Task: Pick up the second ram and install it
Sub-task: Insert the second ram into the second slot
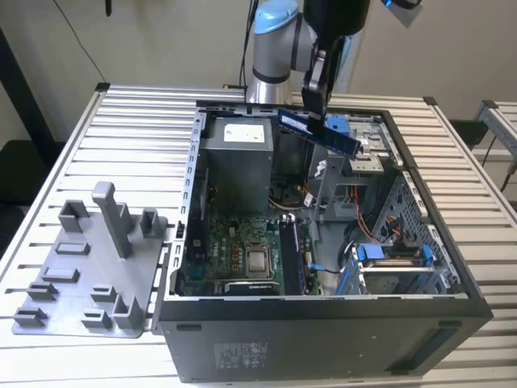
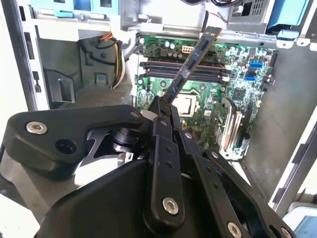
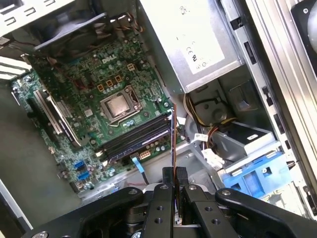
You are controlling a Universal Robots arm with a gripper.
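The claw (image 1: 313, 107) hangs in the upper middle of the exterior view, above the rear part of a computer case (image 1: 323, 347) that lies on the bench (image 1: 137, 137) with its inside exposed. Its fingers are pinched tight around the memory stick (image 1: 329, 135). The stick is in the air above the case and touches nothing but the claw. It is tilted, so that its end toward the exterior view's right sits lower.

In the second wrist view the claw (image 2: 162, 105) grips the memory stick (image 2: 194, 60) near its middle. One end of the stick juts out over the green motherboard (image 2: 213, 99) and crosses the long black slots (image 2: 173, 69) in the picture.

In the first wrist view the memory stick (image 3: 173, 139) appears edge-on as a thin line rising from the claw (image 3: 174, 174). The motherboard (image 3: 94, 94) and its slots (image 3: 133, 139) lie beyond it. The stick is seated in no slot.

A grey tray (image 1: 81, 287) with upright posts lies on the bench at the exterior view's left, just beside the case.
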